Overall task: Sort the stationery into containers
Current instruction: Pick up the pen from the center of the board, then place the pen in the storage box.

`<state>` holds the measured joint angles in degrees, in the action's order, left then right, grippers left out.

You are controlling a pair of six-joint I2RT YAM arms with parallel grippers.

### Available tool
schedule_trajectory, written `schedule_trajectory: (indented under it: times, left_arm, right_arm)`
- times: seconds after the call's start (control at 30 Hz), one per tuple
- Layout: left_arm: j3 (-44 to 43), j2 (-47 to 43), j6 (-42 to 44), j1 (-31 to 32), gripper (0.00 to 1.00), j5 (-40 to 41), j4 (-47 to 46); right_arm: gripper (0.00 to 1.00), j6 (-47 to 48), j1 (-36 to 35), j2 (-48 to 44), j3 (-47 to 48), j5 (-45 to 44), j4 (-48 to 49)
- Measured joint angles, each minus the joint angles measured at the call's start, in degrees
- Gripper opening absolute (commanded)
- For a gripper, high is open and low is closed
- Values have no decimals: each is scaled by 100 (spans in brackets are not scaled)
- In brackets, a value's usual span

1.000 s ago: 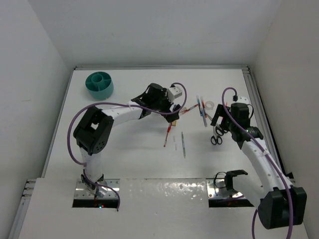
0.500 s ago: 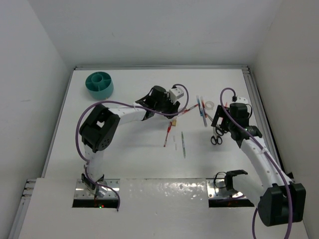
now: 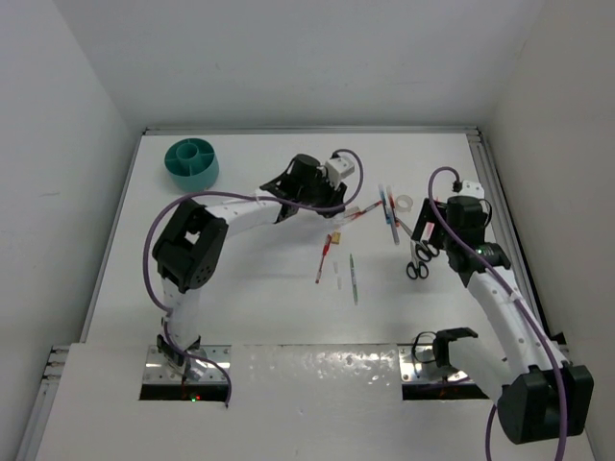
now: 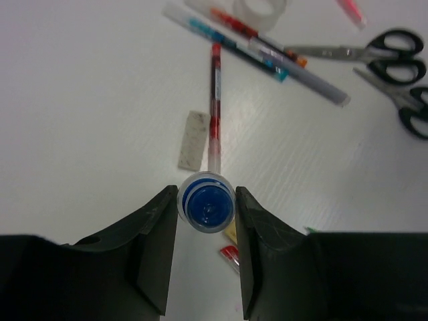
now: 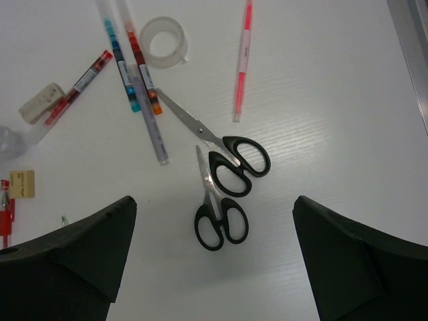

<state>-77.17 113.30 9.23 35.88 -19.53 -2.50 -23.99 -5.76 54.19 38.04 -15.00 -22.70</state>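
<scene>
Left pincer (image 4: 206,197) clenched on the blue-capped bottle (image 4: 206,207), which stands upright mid-surface (image 4: 80,100) at the end of a red pen (image 4: 215,100). Right pincer (image 5: 212,204) released, over the scissors (image 5: 231,164). Suggest lifting straight up, keeping the bottle vertical, before swinging to the teal tub (image 3: 197,179) at far left.

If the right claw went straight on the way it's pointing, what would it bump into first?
Probably the nearer scissors, lying on the table right between the right gripper's open fingers. The other scissors lie just past them. Height above the table is unclear.
</scene>
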Motion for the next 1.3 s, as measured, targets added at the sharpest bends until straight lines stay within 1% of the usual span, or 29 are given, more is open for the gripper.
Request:
schedule_trajectory:
  times: [0.2, 0.33, 0.47, 0.63, 0.7, 0.83, 1.03, 1.13, 1.3]
  left_arm:
    - [-1513, -79, -203, -308, 0, 98, 568]
    - [-1928, -538, -435, -743, 0, 420, 977]
    - [-2024, -1202, -726, -1613, 0, 866, 1506]
    - [-2015, -1700, -780, -3008, 0, 1440, 1926]
    - [-1930, -1744, -671, -3410, 0, 1622, 1906]
    - [-1709, -1670, -476, -3805, 0, 1766, 1963]
    - [-1711, -1049, -442, -4212, 0, 1681, 1823]
    - [-1711, -667, -433, -4345, 0, 1655, 1757]
    - [-1670, -319, -319, -4417, 0, 1580, 1659]
  right_arm:
    - [97, -4, -7, 31, 94, 35, 221]
    - [96, -33, -101, 326, 125, 98, 719]
    - [96, -46, -348, 1032, 400, 225, 1176]
    - [97, -20, -699, 2223, 1445, 439, 1458]
    - [97, -22, -798, 2634, 1856, 551, 1591]
    - [97, -94, -940, 3394, 2588, 713, 1718]
    - [97, -162, -1137, 4297, 3296, 809, 1604]
    - [98, -162, -1211, 4527, 3423, 800, 1451]
    - [98, -181, -1266, 4564, 3423, 774, 1283]
